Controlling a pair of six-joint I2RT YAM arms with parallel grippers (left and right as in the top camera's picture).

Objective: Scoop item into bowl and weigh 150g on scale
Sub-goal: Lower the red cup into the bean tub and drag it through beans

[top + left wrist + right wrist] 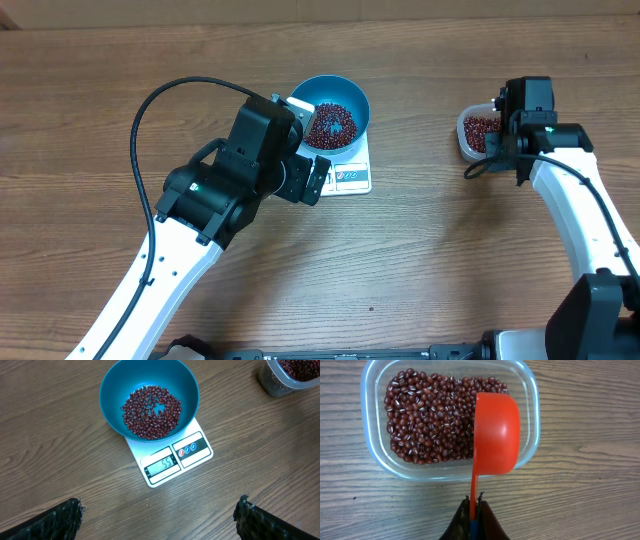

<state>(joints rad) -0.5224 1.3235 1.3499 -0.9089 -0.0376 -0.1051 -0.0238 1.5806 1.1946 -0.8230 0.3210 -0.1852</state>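
The blue bowl (pixel 112 390) stands on the white scale (pixel 137 451), with a flat layer of red-brown beans (pixel 151 411) in its bottom. The display shows 55. My left gripper (pixel 159 510) hovers open over bare wood in front of the scale, nothing between its fingers. In the overhead view it (pixel 316 182) sits at the scale's (pixel 352 180) near left corner. My right gripper (pixel 474 501) is shut on the thin handle of an orange scoop (pixel 495 435). The scoop's cup hangs over the right part of a clear tub (pixel 368 410) of beans (pixel 430 420).
The clear tub (pixel 468 135) sits on the wooden table to the right of the bowl (pixel 357 98), well apart from it. The left arm's black cable (pixel 150 110) loops over the table's left side.
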